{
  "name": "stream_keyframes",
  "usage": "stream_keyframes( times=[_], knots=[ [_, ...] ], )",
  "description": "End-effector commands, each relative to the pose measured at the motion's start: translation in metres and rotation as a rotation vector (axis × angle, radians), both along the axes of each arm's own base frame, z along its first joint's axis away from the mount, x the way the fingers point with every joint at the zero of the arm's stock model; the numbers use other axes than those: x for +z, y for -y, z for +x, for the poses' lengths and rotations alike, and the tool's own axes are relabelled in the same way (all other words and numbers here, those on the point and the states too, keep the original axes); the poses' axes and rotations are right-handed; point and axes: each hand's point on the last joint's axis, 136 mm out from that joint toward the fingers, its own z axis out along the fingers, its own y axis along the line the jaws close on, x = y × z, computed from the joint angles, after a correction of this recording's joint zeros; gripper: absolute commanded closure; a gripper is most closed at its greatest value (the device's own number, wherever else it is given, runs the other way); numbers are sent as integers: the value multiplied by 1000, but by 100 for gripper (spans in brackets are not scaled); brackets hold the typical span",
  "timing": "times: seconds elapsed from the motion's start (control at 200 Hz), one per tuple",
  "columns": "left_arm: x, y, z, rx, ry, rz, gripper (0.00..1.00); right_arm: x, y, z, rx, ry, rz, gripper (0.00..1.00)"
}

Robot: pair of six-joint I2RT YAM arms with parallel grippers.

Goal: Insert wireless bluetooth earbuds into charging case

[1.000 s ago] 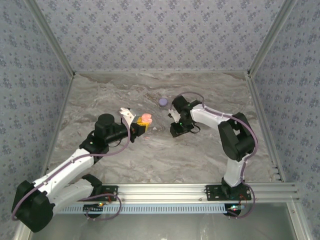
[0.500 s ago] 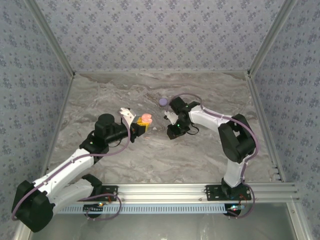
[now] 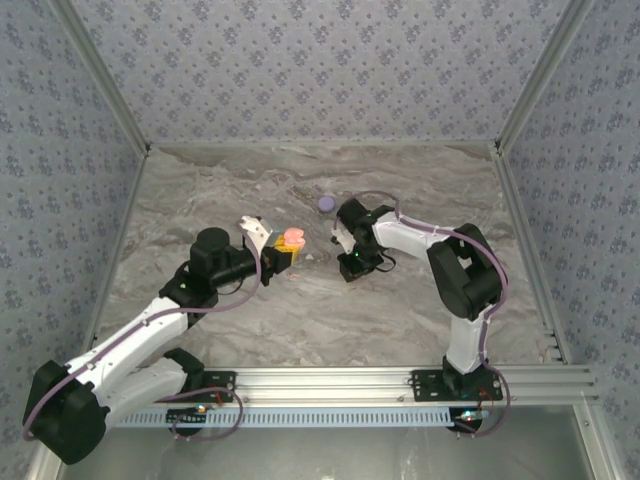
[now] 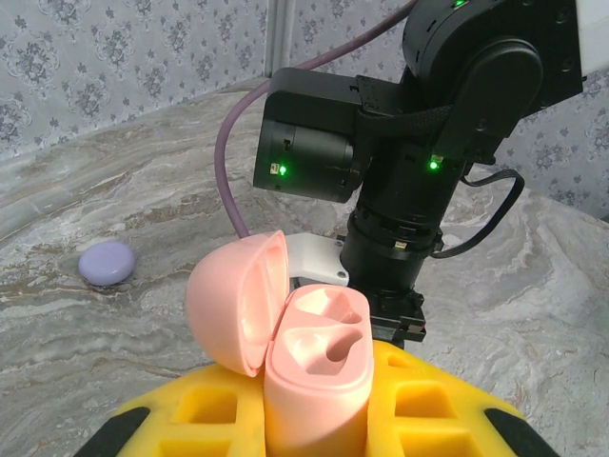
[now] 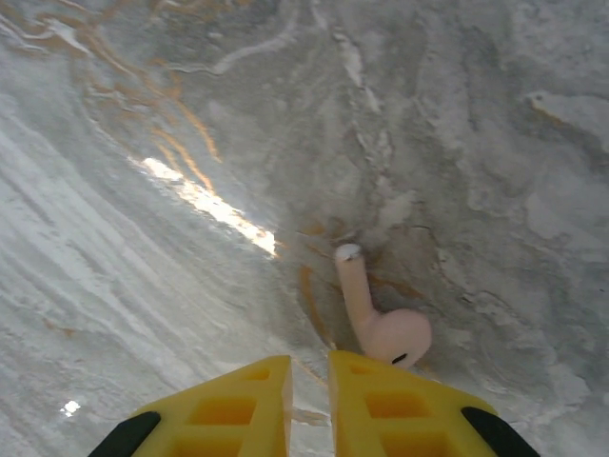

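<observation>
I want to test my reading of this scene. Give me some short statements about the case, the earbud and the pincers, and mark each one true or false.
1. The case stands open. True.
2. Both sockets of the case hold earbuds. False: both are empty.
3. The left pincer holds the case. True.
4. The pink earbud sits between the fingers of the right pincer. False: it lies on the table beside the shut fingers, outside their gap.
5. A purple disc lies on the table. True.
</observation>
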Motion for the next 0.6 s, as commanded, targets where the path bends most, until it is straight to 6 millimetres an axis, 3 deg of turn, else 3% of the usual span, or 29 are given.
stream_keyframes(
  times=[0.0, 0.32, 0.595],
  knots=[
    [19, 5, 0, -23, 48, -23, 84, -10, 17, 0, -31, -16, -106, 83],
    [18, 6, 1, -22, 47, -22, 84, -7, 29, 17, -97, 63, -192, 84],
    [17, 7, 1, -25, 46, -20, 84, -3, 18, 33, -128, 95, -159, 85]
  ],
)
